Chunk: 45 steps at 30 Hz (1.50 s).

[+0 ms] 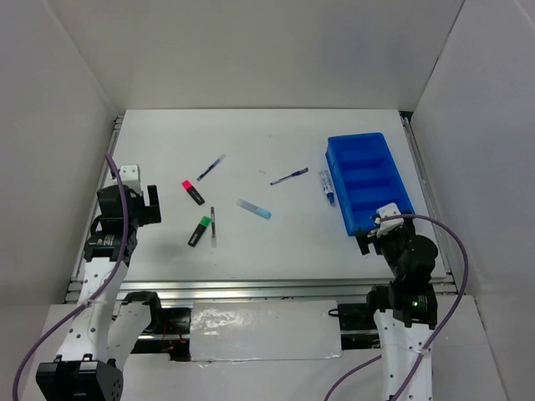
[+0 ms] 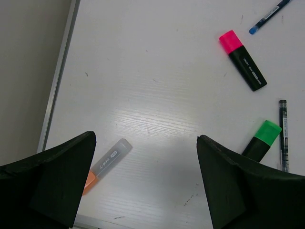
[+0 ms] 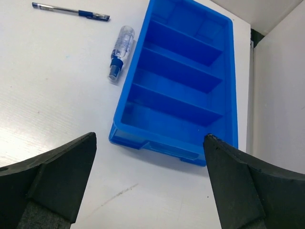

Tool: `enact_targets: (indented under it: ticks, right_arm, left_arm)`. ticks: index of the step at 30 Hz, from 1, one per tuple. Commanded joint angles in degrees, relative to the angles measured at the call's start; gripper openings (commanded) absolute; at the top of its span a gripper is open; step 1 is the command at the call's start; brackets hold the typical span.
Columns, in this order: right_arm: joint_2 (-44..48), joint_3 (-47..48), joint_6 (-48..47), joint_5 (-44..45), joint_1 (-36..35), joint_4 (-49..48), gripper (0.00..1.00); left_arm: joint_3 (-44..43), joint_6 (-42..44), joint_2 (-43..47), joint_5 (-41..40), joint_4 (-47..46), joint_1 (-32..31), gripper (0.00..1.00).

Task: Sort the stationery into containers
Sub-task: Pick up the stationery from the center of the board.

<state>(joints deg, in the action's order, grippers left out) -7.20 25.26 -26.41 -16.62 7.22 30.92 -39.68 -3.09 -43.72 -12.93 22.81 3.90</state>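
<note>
The green-capped highlighter lies just ahead and to the right of the left gripper, whose jaws hang wide and empty. I'd swing across, straddle its black barrel crosswise, then close. The blue tray sits empty directly ahead of the right gripper, which is likewise spread and holding nothing.

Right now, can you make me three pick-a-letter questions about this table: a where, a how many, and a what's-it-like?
1. Where is the clear bottle? A on the table beside the blue tray; B inside it; C hanging off the edge.
2. How many compartments has the tray? A two; B six; C four.
3. The tray is: A full; B empty; C overturned.
Answers: 1 A, it lies just outside the tray's wall; 2 C, three dividers show; 3 B, only bare blue floors show.
</note>
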Motion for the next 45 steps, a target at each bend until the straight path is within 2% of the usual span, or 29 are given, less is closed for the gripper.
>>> enact_targets:
  ticks: [1,4,5,8,11,12,13,15,16,21,23,27,32,45]
  right_arm:
    - [-2.19,4.09,1.18,-3.66,0.34,0.11,0.98]
    - [-8.86,8.74,4.35,-5.35,0.33,-0.77,0.91]
    - [-11.41,12.15,5.14,-6.31,0.33,-0.77,0.86]
    - [-23.6,19.01,7.95,-6.06,-0.71,-0.07,0.81]
    - [-30.73,24.83,10.06,-3.34,-6.41,-0.24,0.8]
    - [-32.33,26.32,10.68,0.5,-9.39,-0.42,0.8]
    - [-33.83,28.77,10.86,3.24,-15.77,-0.59,0.8]
    - [-38.57,31.07,12.08,9.3,-21.79,-0.77,0.8]
    - [-40.07,33.0,12.44,9.41,-24.77,-0.77,0.8]
    - [-54.21,38.46,18.4,16.44,-32.44,-0.33,0.79]
    - [-60.87,41.44,22.87,21.97,-34.46,0.11,0.76]
    - [-70.65,47.42,30.71,24.53,-35.09,3.35,0.74]
    - [-81.29,53.58,36.51,29.09,-34.38,6.17,0.77]
    - [-92.29,53.15,33.28,29.01,-30.43,1.17,0.88]
  left_arm:
    - [0.13,0.19,0.22,1.24,-1.71,0.23,0.99]
    - [0.13,0.19,0.13,1.24,-1.8,0.23,0.99]
    - [0.13,0.19,0.22,1.15,-1.71,0.23,0.99]
    - [0.13,0.11,0.04,0.89,-1.71,0.23,0.99]
    - [0.13,0.28,-0.04,0.19,-1.8,0.23,0.99]
    - [-0.04,0.28,-0.22,0.18,-1.63,0.23,0.99]
    - [0.04,0.19,-0.22,-0.08,-1.71,0.23,0.99]
    - [0.04,0.19,-0.4,-0.25,-1.71,0.23,0.99]
    - [0.04,0.11,-0.48,-0.6,-1.8,0.23,0.99]
    - [-0.05,0.19,-0.66,-1.13,-1.71,0.32,0.99]
    - [0.04,0.19,-0.57,-1.22,-1.71,0.58,0.99]
    - [0.04,0.11,-0.75,-1.75,-1.8,0.93,0.99]
    - [-0.05,0.19,-1.18,-1.66,-1.8,1.02,0.99]
    - [-0.05,0.89,-1.63,-2.63,-1.98,1.11,0.99]
